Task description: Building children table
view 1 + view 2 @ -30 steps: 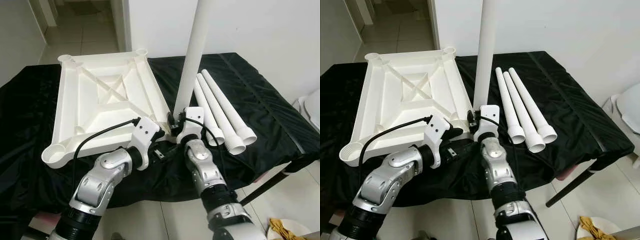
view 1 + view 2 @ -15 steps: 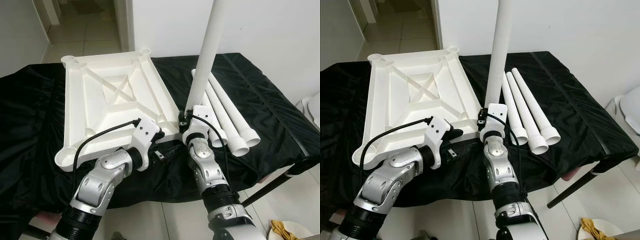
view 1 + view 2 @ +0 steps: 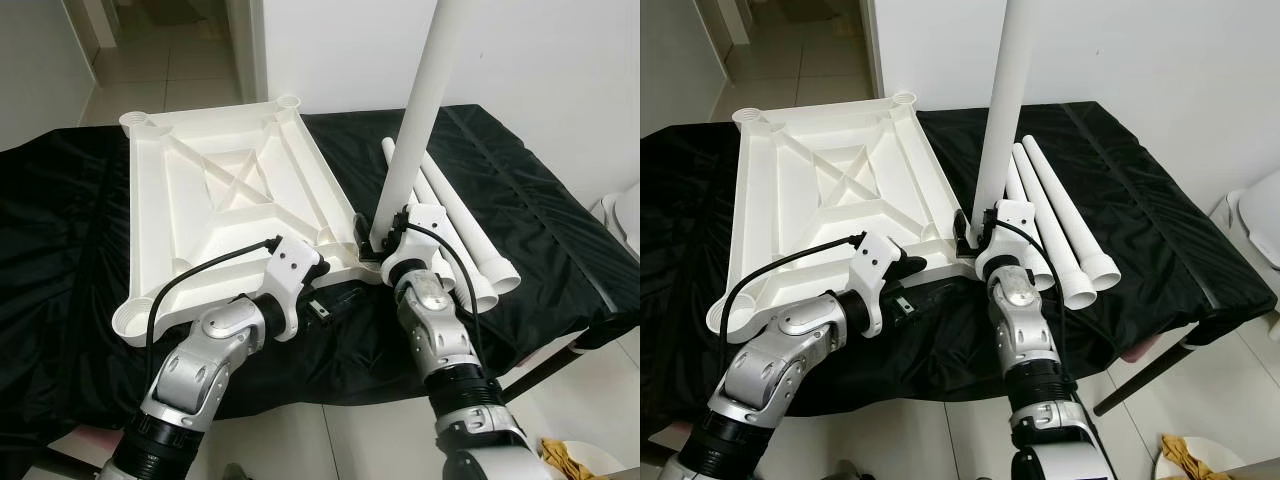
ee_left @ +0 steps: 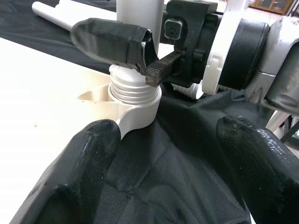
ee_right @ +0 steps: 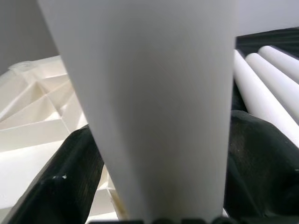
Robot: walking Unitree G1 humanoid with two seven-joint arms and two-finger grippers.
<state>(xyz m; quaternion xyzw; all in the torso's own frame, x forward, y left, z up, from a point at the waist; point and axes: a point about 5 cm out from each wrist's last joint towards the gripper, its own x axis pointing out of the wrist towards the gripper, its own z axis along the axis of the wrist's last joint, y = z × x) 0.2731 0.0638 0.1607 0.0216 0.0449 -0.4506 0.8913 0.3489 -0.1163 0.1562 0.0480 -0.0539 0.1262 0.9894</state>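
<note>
While upright in corner socket:
Leg [image 3: 420,110]: rigid, smooth, light plastic; hold low.
Right end effector [image 3: 385,238]: open around leg base.
Left end effector [image 4: 173,154]: spread wide, beside socket [image 4: 135,105].
Tabletop [image 3: 220,200]: inverted on table.

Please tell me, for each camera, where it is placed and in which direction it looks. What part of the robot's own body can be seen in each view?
Left eye view: on the head, looking forward and down at the upside-down white tabletop on black cloth; both silver arms show.
Right eye view: same head, same scene; shares the spare legs.
Left wrist view: along the open left gripper at the corner socket.
Right wrist view: along the right gripper, open around the upright table leg; shared with every view.
</note>
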